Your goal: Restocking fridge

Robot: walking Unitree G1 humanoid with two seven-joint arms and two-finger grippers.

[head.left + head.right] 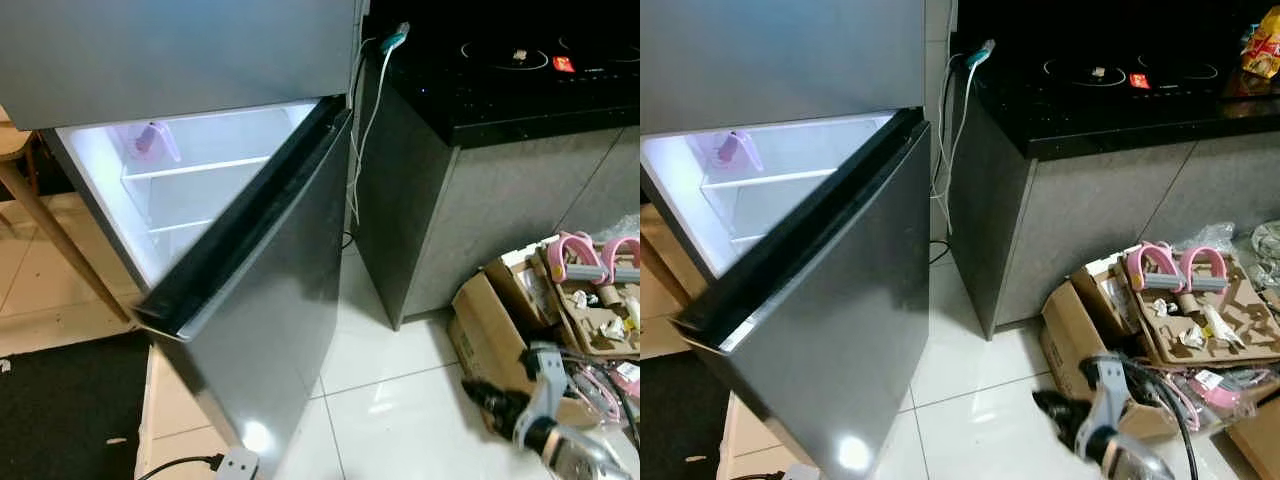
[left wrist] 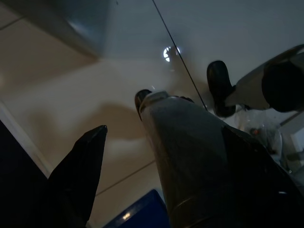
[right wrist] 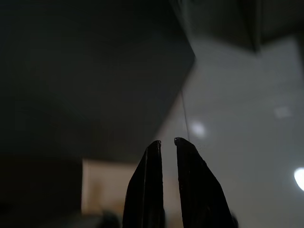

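A: Fridge (image 1: 150, 60) is standing with its lower door (image 1: 270, 300) swinging wide, a flat panel of dark brushed steel with a black seal strip along its top edge. It is sitting well away from both grippers, out past the fingertips of the right gripper (image 1: 1050, 405).

B: Interior?

A: Lit white, smooth plastic walls, thin clear shelves (image 1: 190, 167). A pale pink, translucent bottle-like item (image 1: 148, 140) is lying on the upper shelf; cannot tell what it is.

B: Right gripper state?

A: Two long black fingers (image 3: 147, 185) are lying nearly together, a thin slit between the tips, gripping nothing. It is hanging low over the floor (image 1: 390, 390), tips aiming toward the door.

B: Left gripper (image 2: 118, 156)?

A: In the left wrist view one black pointed finger (image 2: 78, 175) and a bulkier grey-black part are showing wide apart, so it is spread and empty, hanging over the floor.

B: Surroundings?

A: Just beside the right gripper an open corrugated cardboard box (image 1: 1110, 310) is holding paper scraps and pink looped handles (image 1: 1180, 268). Behind it, a grey stone-textured counter (image 1: 520, 200) is carrying a glossy black cooktop (image 1: 520, 55). A white cable (image 1: 365, 130) is dangling between fridge and counter.

B: Floor?

A: Glossy white tiles are reflecting lamps; a dark mat (image 1: 60, 410) is lying beyond the door, plus a wooden leg (image 1: 50, 240).
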